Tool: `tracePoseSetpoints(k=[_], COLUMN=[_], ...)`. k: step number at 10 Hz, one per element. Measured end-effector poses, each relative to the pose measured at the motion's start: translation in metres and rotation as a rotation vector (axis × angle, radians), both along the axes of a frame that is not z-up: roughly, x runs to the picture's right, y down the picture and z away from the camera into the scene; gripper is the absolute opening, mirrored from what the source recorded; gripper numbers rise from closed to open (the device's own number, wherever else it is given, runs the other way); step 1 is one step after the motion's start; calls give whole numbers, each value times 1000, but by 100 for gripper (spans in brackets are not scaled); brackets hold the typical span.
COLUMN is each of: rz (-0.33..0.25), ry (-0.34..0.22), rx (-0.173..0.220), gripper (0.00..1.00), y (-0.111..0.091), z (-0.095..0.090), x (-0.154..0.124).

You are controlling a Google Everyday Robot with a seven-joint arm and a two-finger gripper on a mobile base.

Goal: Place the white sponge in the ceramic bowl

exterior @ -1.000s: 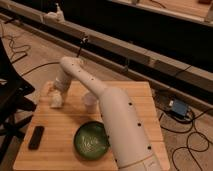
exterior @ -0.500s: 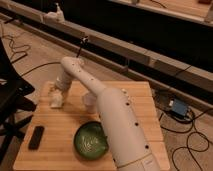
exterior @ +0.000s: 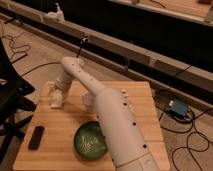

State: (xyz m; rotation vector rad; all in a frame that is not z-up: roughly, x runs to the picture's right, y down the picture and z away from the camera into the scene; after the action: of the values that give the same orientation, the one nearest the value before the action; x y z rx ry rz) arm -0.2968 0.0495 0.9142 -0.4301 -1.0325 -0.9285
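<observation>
The white sponge (exterior: 56, 104) is a small pale block lying near the far left of the wooden table (exterior: 60, 150). My gripper (exterior: 59, 94) hangs right over it, pointing down, its jaws open around or just above the sponge; whether it touches I cannot tell. My white arm (exterior: 112, 120) runs from the lower right across the table to an elbow (exterior: 72, 65) and bends down to the gripper. The ceramic bowl (exterior: 89, 141), green and glossy, stands at the table's front middle, partly hidden by the arm.
A black rectangular device (exterior: 36, 137) lies at the front left of the table. Next to the arm, a small white cup (exterior: 89, 100) stands behind the bowl. A black chair (exterior: 10, 100) is close to the left edge. Cables and a blue box (exterior: 177, 107) lie on the floor.
</observation>
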Motion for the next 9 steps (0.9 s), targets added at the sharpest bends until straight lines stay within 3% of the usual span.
tracePoseSetpoints(k=[9], rz=[7], ry=[-12], rx=[11], gripper=[65], y=[-5], z=[-1], x=[-2])
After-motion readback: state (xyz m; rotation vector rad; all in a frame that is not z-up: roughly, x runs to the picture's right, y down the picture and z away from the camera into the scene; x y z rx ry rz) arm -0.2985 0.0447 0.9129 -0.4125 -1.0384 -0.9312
